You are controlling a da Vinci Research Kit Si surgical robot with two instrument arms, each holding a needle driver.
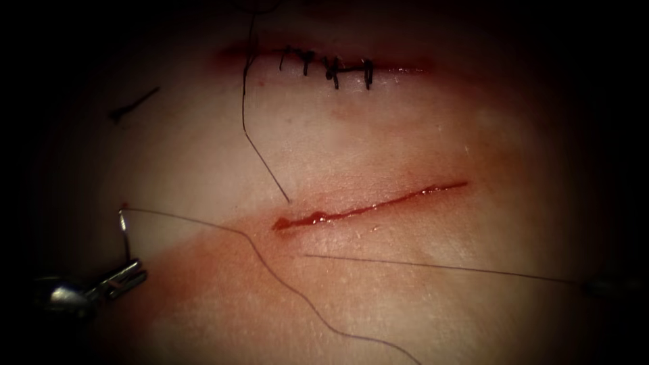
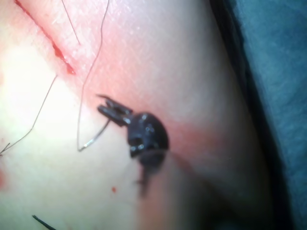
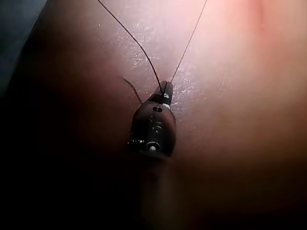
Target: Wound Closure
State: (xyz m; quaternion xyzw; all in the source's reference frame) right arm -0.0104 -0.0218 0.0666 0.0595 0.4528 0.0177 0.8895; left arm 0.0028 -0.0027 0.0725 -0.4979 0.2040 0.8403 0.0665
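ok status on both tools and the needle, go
Left tool shut on the needle at its lower end, clear of the tissue, left of the open cut. Right tool shut on the thread. Nothing in the way.

- Left tool [image 1: 125, 278]: low at the endoscope view's left edge, left of the cut, wrist angled up and to the right. Jaws closed on the needle [image 1: 124, 236] near its lower end; needle stands up from the jaws, clear of the tissue.
- Left wrist view: same grip [image 2: 111, 111].
- Right tool [image 1: 612, 287]: dim at the right edge, thread [image 1: 439, 266] running into it.
- Right wrist view: jaws [image 3: 165, 91] closed on the thread.
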